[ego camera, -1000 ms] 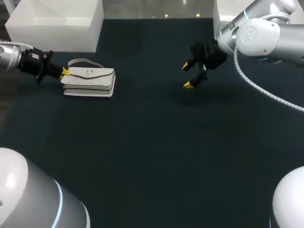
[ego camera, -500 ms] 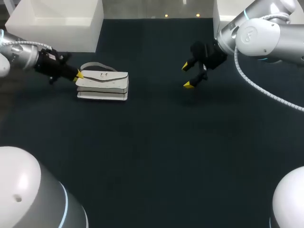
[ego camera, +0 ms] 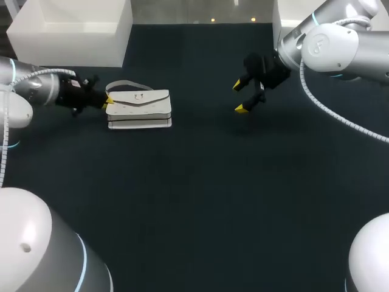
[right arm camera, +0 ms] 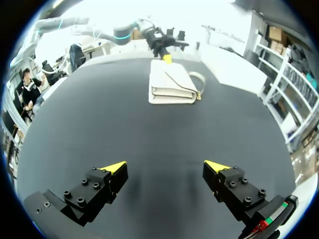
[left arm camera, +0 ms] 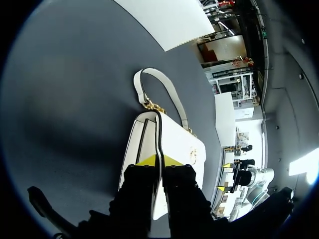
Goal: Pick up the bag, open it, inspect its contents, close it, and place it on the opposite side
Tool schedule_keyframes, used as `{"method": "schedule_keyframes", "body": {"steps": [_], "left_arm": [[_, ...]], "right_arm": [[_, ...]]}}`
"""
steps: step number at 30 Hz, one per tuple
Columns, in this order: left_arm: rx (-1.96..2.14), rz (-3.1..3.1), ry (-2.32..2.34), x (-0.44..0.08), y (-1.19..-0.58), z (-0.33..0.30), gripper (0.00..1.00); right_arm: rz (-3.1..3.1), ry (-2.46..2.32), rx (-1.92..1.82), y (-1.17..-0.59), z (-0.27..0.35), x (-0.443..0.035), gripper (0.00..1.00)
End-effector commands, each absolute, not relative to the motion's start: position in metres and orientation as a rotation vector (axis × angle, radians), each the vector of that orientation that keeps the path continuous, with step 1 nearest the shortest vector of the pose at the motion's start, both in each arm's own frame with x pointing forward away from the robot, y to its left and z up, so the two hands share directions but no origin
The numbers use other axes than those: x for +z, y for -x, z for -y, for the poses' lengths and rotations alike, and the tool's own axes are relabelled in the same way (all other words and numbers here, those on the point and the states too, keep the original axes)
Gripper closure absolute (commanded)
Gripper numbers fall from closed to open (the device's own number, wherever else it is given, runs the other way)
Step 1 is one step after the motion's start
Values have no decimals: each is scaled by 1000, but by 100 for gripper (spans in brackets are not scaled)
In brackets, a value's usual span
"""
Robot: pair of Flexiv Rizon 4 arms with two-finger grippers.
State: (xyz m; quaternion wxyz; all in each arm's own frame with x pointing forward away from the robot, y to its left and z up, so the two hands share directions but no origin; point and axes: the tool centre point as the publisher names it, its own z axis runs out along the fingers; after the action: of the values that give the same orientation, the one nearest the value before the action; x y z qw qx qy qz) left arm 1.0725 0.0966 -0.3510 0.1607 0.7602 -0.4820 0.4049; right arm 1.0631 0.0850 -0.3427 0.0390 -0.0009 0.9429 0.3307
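The white bag [ego camera: 140, 108] lies on the dark table left of the middle, its strap [ego camera: 121, 84] looped toward the far side. My left gripper [ego camera: 109, 100] is at the bag's left end, fingers nearly together. In the left wrist view the gripper's [left arm camera: 160, 160] yellow tips pinch a thin edge of the bag [left arm camera: 174, 144], with the strap [left arm camera: 159, 92] and its gold chain ahead of them. My right gripper [ego camera: 239, 97] hangs open above the table right of the middle, holding nothing. From the right wrist, the bag [right arm camera: 172, 87] lies well ahead of the open gripper [right arm camera: 165, 167].
A white box [ego camera: 73, 30] stands at the table's back left, just behind the bag. Another white block [ego camera: 281, 15] sits at the back right, behind my right arm. Dark table surface [ego camera: 200, 194] stretches across the middle and front.
My left gripper and the bag have moved together to the right, toward the middle of the table. The right arm has stayed where it was.
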Motion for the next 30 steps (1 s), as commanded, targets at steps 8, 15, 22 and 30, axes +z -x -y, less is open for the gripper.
{"method": "schedule_keyframes", "body": {"steps": [8, 15, 22, 30], "left_arm": [[1218, 1390, -2165, -350, -1075, -87, 88], [1169, 1422, -2115, -349, -1073, -84, 60], [1116, 1397, -2065, -345, -1069, -93, 65], [1029, 1378, -2021, -351, -1061, -97, 64]], "right_arm": [[-2894, 5, 1015, -1064, -85, -343, 0], [-2894, 5, 1015, -1064, -85, -343, 0], [-2894, 5, 1015, -1064, -85, -343, 0], [-2894, 5, 1015, -1064, -85, -343, 0]]}}
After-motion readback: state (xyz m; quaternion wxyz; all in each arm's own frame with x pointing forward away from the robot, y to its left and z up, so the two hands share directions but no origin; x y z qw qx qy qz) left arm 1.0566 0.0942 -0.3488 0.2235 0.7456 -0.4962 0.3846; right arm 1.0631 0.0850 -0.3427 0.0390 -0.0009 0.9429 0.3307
